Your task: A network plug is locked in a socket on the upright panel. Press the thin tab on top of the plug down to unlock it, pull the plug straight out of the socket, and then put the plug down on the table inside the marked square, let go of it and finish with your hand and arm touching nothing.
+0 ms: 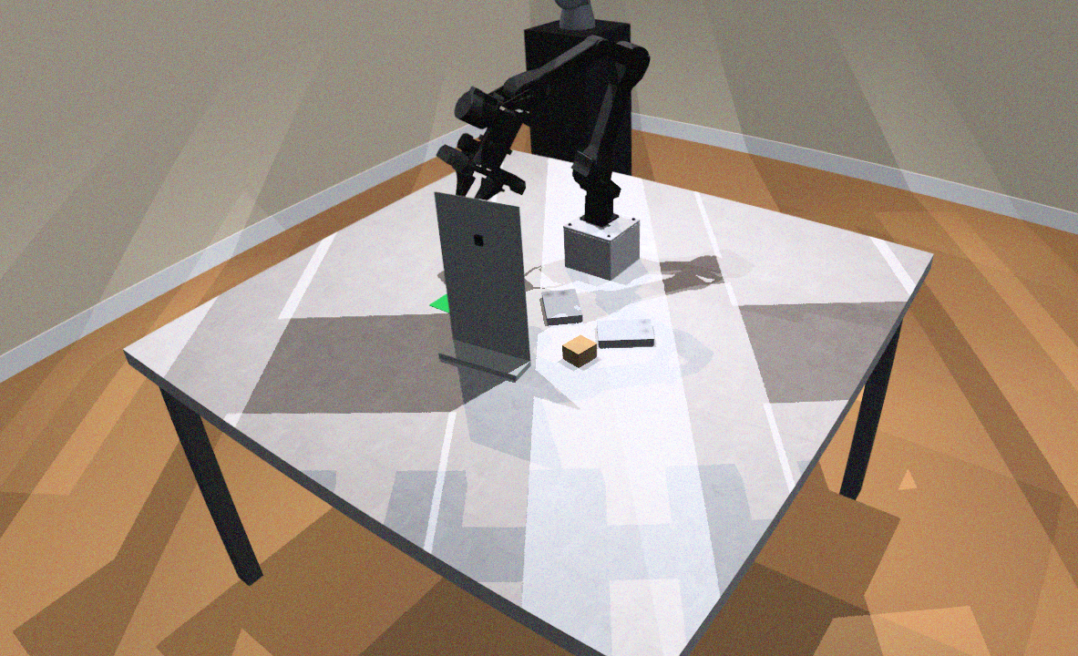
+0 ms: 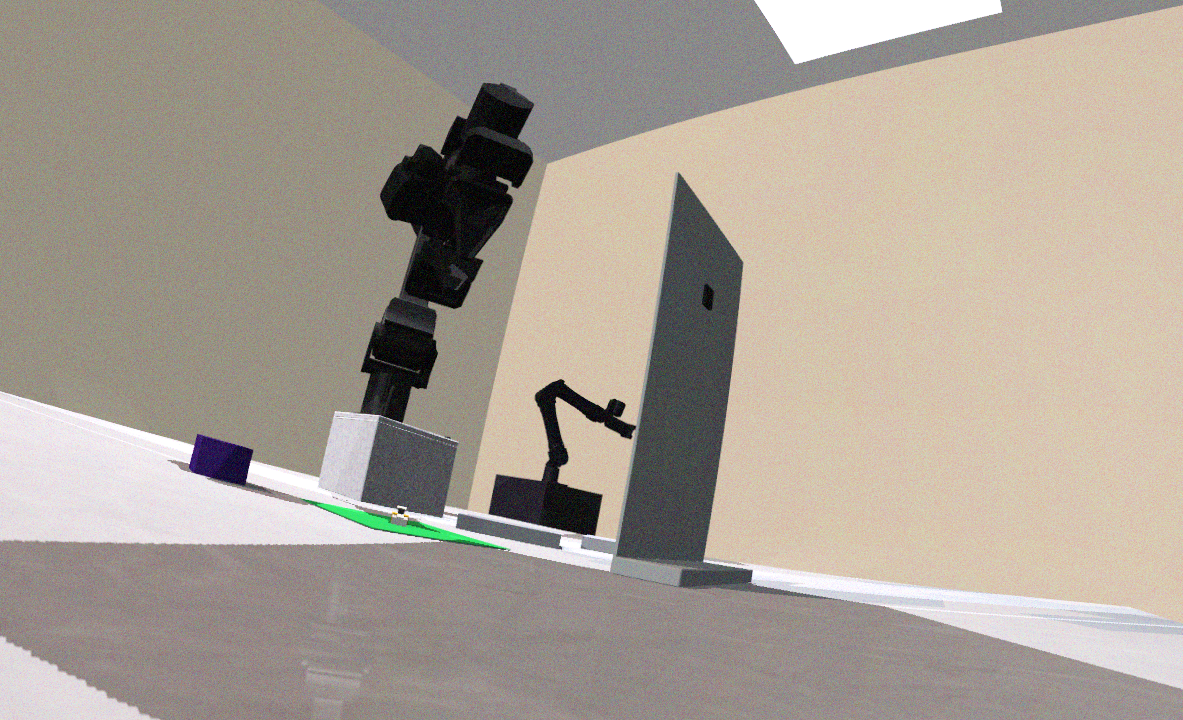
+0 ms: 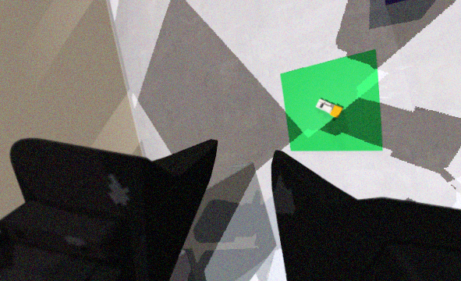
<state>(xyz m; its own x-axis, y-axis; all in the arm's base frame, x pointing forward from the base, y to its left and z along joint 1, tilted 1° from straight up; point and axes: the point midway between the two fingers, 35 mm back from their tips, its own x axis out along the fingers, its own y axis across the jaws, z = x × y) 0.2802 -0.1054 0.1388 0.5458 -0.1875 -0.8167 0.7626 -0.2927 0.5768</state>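
Observation:
The plug (image 2: 398,519) (image 3: 329,105), white with an orange end, lies inside the green marked square (image 1: 442,304) (image 2: 358,519) (image 3: 308,86), away from its edges. It is hidden in the top view. My gripper (image 3: 244,152) is open with nothing between its fingers. It is well above the table and clear of the plug, which shows beyond the right fingertip in the wrist view. The grey panel (image 1: 485,285) (image 2: 689,402) stands upright, with a small black socket housing (image 1: 477,240) (image 2: 708,296) on its back. The socket's front is hidden.
A wooden cube (image 1: 579,351) and two flat grey slabs, one squarish (image 1: 561,305) and one longer (image 1: 625,333), lie beside the panel. A purple block (image 2: 219,459) stands beyond the square. My arm's grey base box (image 1: 600,249) (image 2: 389,465) stands behind the slabs.

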